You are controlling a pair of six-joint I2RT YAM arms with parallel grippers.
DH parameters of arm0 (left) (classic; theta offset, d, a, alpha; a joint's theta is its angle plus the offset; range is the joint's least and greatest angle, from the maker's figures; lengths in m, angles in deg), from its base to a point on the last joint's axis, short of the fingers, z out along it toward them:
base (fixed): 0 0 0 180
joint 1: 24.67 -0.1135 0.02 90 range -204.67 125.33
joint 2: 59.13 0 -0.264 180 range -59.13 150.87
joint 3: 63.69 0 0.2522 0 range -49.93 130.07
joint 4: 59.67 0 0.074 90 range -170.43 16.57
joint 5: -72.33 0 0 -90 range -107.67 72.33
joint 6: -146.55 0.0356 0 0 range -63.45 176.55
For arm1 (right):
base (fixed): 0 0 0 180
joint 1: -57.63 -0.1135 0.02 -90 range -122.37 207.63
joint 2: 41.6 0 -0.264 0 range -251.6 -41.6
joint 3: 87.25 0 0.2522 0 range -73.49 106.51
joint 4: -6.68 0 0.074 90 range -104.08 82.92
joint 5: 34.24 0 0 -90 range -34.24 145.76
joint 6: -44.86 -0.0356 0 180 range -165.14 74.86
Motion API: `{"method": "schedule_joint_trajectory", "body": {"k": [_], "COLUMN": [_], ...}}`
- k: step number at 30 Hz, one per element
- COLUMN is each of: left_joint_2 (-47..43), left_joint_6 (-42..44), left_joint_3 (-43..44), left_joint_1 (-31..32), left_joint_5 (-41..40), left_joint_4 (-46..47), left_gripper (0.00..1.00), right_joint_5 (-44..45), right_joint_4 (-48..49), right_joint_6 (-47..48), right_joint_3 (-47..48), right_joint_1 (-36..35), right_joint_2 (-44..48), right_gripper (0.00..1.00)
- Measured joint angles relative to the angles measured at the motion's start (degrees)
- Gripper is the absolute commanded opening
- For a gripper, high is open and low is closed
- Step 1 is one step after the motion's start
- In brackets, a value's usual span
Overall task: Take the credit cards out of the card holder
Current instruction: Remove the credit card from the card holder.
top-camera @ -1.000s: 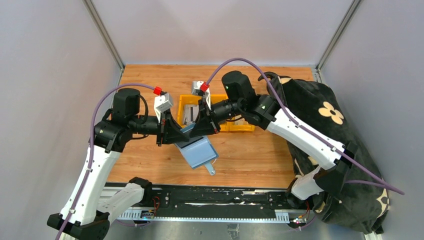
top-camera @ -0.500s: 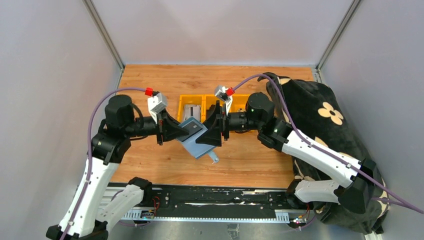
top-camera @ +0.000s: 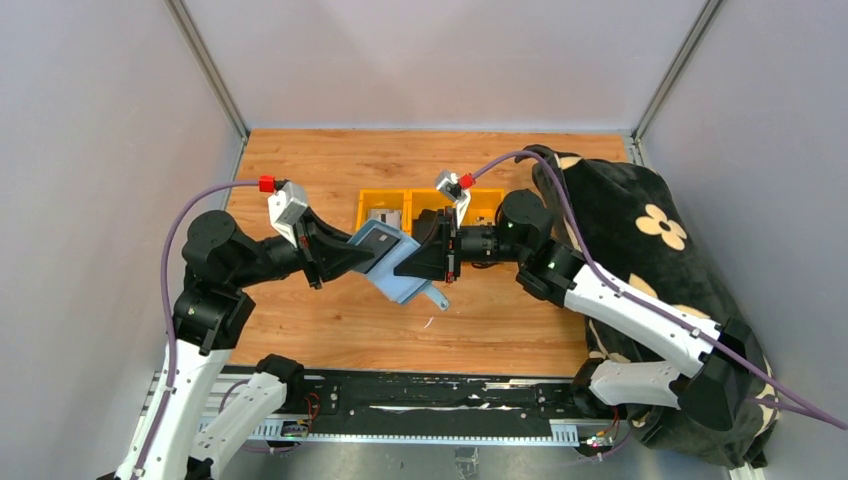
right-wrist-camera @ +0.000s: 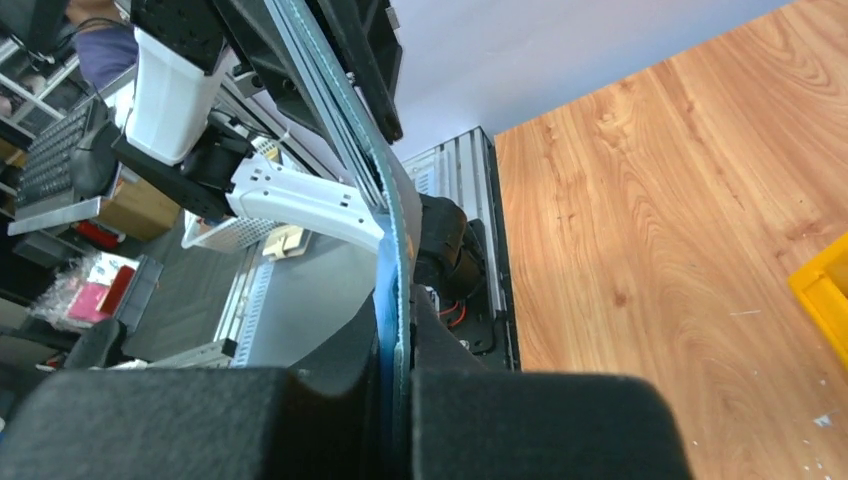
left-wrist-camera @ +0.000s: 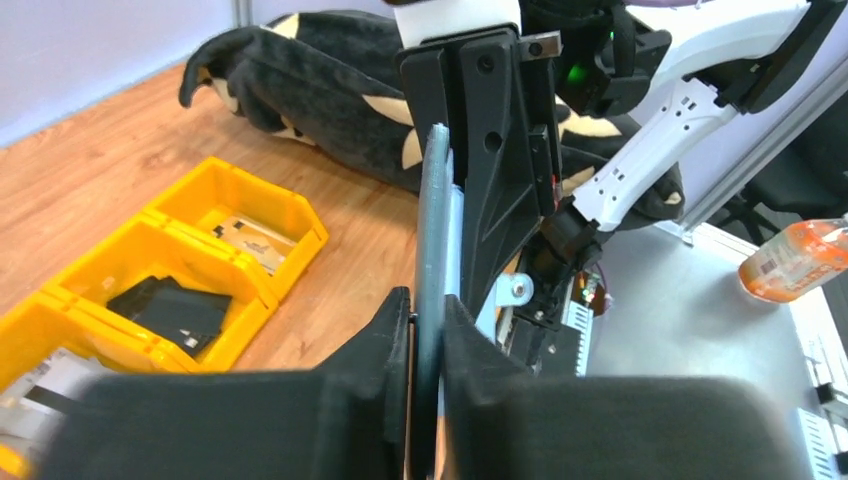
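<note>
The slate-blue card holder [top-camera: 405, 272] hangs tilted in the air over the table, stretched between both grippers. My left gripper [top-camera: 362, 256] is shut on its upper left end, and the holder's thin grey-blue edge [left-wrist-camera: 437, 200] runs up from between those jaws. My right gripper [top-camera: 425, 262] is shut on the lower right end, with the blue stitched edge [right-wrist-camera: 396, 230] pinched in its jaws. A dark grey panel [top-camera: 378, 240], seemingly a card, shows on the holder by the left fingers. A dark credit card [left-wrist-camera: 170, 307] and a pale one [left-wrist-camera: 245, 235] lie in the yellow bins.
A row of yellow bins [top-camera: 385, 203] stands on the wooden table just behind the held holder. A big black plush toy with cream flowers [top-camera: 660, 250] fills the right side. Grey walls close in the table left and right.
My right gripper closed a little further on the holder's right end. The left arm rose a little and the holder stayed in the air.
</note>
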Motion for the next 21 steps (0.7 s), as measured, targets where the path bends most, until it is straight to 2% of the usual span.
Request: {"method": "schedule_joint_trajectory", "body": {"k": [2,5,12,14,18,21], "left_joint_2": [0.02,0.72,5.53,6.95,9.09,9.4], "left_joint_6": [1.29,3.13,4.24,4.63,7.87,11.19], "left_joint_3": [0.02,0.39,2.45,3.48,5.29,5.7], "left_joint_1": [0.02,0.02,0.02,0.02,0.02,0.02], "left_joint_5": [0.15,1.38,8.7,10.97,13.77,14.86], "left_joint_4": [-0.94,-4.02,-6.8,-7.74,-11.65,-15.08], "left_gripper": [0.46,0.47,0.36,0.3,0.23,0.22], "right_joint_5": [-0.92,-2.64,-4.02,-3.78,-3.43,-3.43], "right_joint_4": [-4.11,-14.97,-35.74,-40.09,-45.7,-47.78], "right_joint_6": [2.6,10.12,25.86,28.94,32.94,34.49], "right_joint_3": [1.99,8.7,17.88,18.69,18.95,19.56], "right_joint_1": [0.13,0.28,-0.22,-0.5,-0.9,-0.94], "right_joint_2": [-0.09,-0.83,-3.3,-4.52,-5.88,-5.88], "right_gripper": [0.0,0.0,0.0,0.0,0.0,0.0]}}
